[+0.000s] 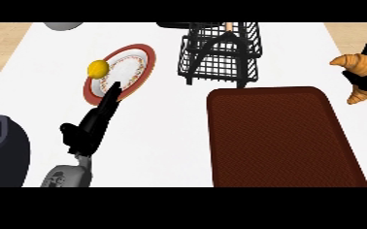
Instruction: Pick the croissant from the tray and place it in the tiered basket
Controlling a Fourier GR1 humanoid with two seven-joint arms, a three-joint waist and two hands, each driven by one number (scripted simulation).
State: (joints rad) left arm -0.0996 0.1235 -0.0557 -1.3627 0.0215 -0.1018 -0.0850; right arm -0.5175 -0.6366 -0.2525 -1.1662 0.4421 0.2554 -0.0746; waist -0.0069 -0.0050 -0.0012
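Fingers (pixel 356 77) pinching golden-brown curved croissant (pixel 351 62); right hand (pixel 354 79) carrying toward black wire tiered basket (pixel 219 53), ten o'clock; lifting over rim advisable.

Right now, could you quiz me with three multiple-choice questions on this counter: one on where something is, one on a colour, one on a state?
1. Where is the croissant?
A. on the tray
B. in the right hand, off the tray
C. on the plate

2. What colour is the tray?
A. dark red-brown
B. white
C. yellow

3. How is the left hand?
A. curled round a lemon
B. fingers straight over the plate
C. inside the basket

Answers: 1 B, the right hand holds it at the view's right edge. 2 A, its surface shows that. 3 B, its fingers reach the plate near the lemon.
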